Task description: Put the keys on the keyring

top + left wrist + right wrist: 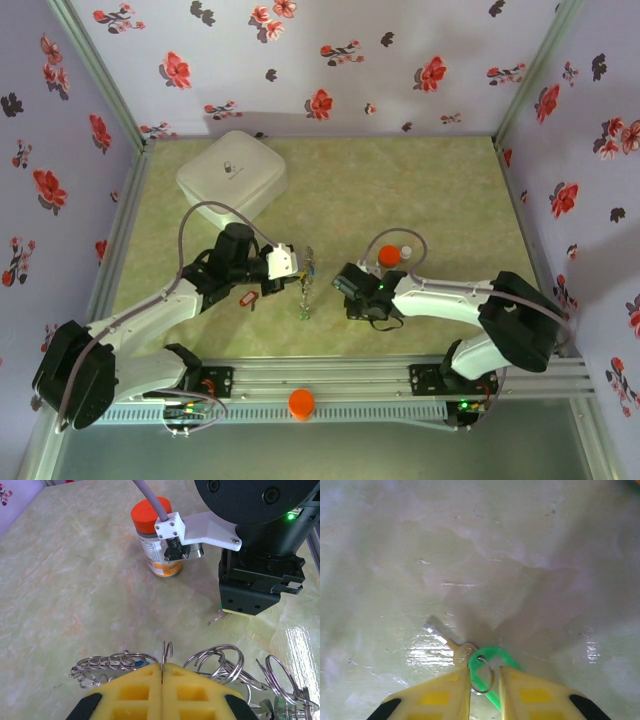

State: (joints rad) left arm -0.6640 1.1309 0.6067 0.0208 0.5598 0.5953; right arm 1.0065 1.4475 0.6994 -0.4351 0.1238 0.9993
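Though bottle label [149, 550] illegible, left claw [161, 672] clenched on keyring [163, 653], right claw [485, 677] agape astride key [463, 653].

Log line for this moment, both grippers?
left gripper: shut on keyring | right gripper: open, straddling green-tagged key on table | key not yet threaded

A brass key [449, 645] with a green tag [496, 656] lies on the glossy worktop [480, 550], blade pointing up-left. The right end effector [485, 672] has its yellow fingers [442, 692] narrowly apart, flanking the tag's small ring [487, 680].
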